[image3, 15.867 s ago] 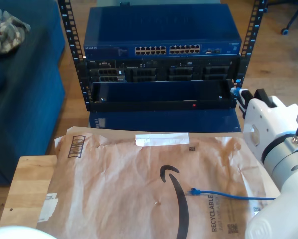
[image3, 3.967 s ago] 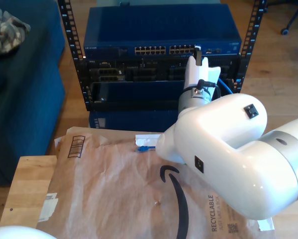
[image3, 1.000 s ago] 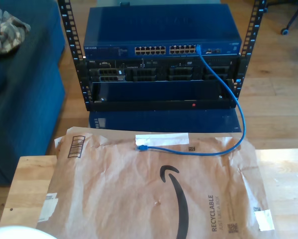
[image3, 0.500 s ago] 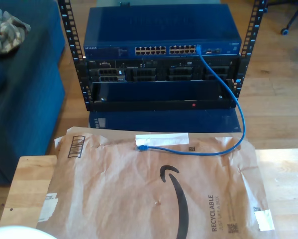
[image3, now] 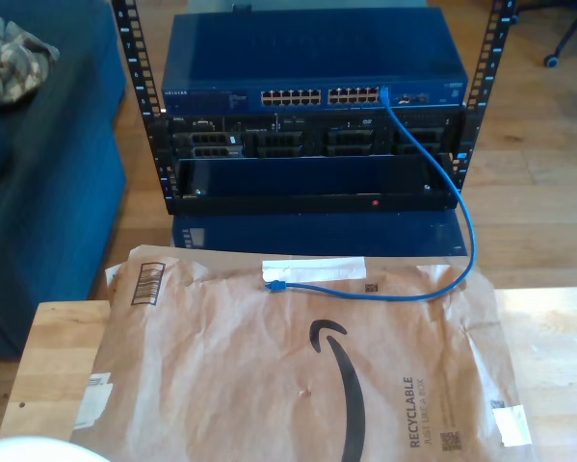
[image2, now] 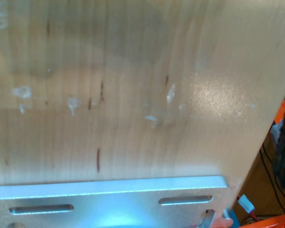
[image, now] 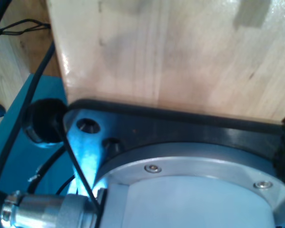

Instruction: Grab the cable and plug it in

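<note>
blue network cable [image3: 458, 207] runs from a port at the switch's [image3: 312, 60] row end toward the exterior view's right, down onto the brown paper mailer [image3: 298, 375], its free plug [image3: 273, 285] beside the white label [image3: 313, 269]; both grippers' jaws are open.

At the earliest picture the cable [image3: 432, 183] lay partly on the brown mailer [image3: 269, 385], its plug near the printed arrow, running off toward an arm at the exterior view's right. Now one end sits in a port of the blue switch [image3: 312, 96], at the right end of the port row as the exterior view shows it, and the cable hangs down past the rack front and curves back onto the mailer, its free plug [image3: 274, 284] just beside the white label [image3: 312, 269]. The white arm that reached to the switch four seconds back has gone from the exterior view.
</note>
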